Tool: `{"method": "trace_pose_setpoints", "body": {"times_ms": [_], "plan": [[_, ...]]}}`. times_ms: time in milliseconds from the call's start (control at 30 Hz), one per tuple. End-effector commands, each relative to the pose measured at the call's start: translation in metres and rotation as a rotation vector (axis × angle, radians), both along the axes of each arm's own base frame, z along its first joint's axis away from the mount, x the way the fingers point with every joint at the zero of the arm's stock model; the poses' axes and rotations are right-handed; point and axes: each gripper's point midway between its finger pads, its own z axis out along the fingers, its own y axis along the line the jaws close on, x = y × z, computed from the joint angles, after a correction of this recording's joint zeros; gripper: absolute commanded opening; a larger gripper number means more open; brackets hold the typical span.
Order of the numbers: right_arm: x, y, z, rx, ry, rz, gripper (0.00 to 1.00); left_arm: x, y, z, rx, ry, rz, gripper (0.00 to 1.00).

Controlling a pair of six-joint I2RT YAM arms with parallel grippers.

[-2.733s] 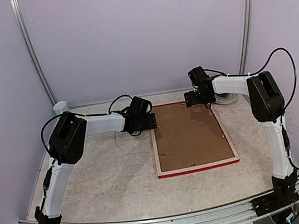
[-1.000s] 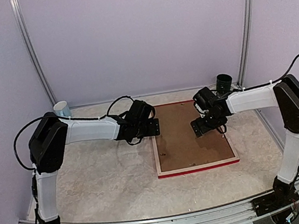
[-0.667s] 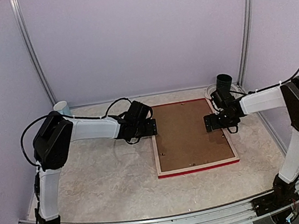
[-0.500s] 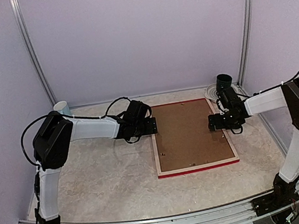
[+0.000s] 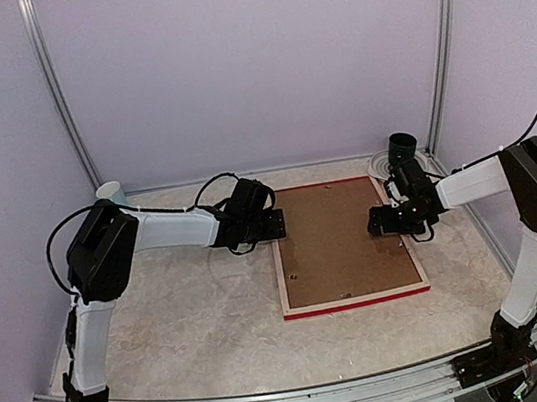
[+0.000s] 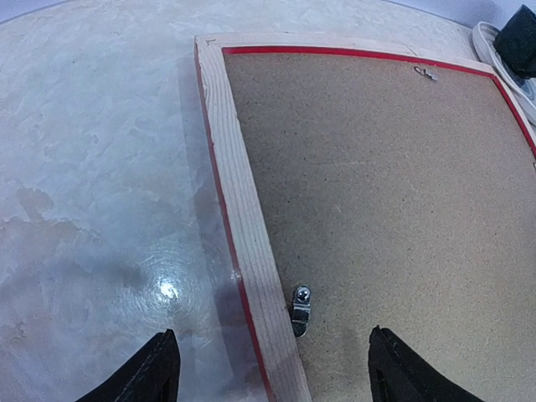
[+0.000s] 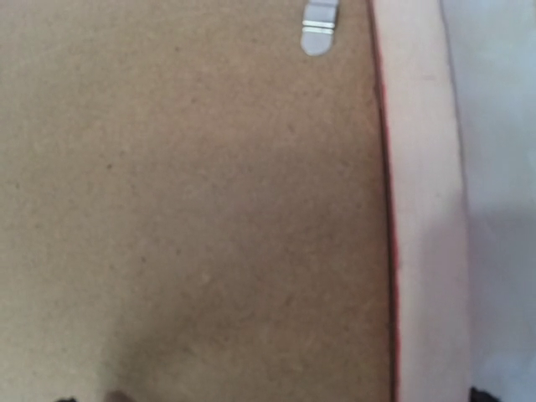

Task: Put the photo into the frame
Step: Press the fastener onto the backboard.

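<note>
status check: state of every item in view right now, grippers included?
frame: flat on the table, back side up.
backing board: seated in the frame's back.
left gripper: open, over the frame's left rail.
right gripper: open, over the board by the right rail.
white cup: upright, far left corner.
black cup: upright, far right corner.
photo: not visible.

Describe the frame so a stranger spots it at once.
On the marbled table, right of centre, lies a big flat rectangle. That is the frame: pale wood rails around a brown backing board. Its red edging sets it apart from everything nearby.
</note>
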Motion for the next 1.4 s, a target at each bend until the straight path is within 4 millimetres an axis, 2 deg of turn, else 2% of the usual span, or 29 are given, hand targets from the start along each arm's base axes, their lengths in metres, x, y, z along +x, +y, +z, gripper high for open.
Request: {"method": "trace_pose_setpoints", "body": {"times_ms": [0,200,533,733,867,1100,1233,1367], "plan": [[-0.001,0.002,-0.005,0.048,0.014,0.003,0.99,0.000,0.002,-0.011,0.036,0.021,-0.026,0.75],[-0.002,0.001,-0.007,0.054,0.024,-0.002,0.99,0.002,0.007,-0.021,0.056,0.035,-0.016,0.71],[-0.004,-0.002,-0.001,0.057,0.001,-0.011,0.99,0.011,0.002,-0.026,0.083,0.028,-0.016,0.67],[-0.004,-0.002,-0.001,0.057,0.003,-0.012,0.99,0.016,0.006,-0.027,0.103,0.018,0.006,0.56],[-0.004,-0.002,-0.002,0.057,0.003,-0.014,0.99,0.016,0.007,-0.027,0.104,0.018,0.007,0.53],[-0.004,-0.003,-0.002,0.058,0.005,-0.016,0.99,0.016,0.003,-0.034,0.099,0.032,-0.010,0.53],[-0.004,-0.003,-0.003,0.058,0.008,-0.018,0.99,0.017,0.001,-0.026,0.079,0.016,-0.013,0.56],[-0.004,-0.004,-0.002,0.058,0.005,-0.020,0.99,0.021,0.001,-0.027,0.094,0.018,-0.008,0.56]]}}
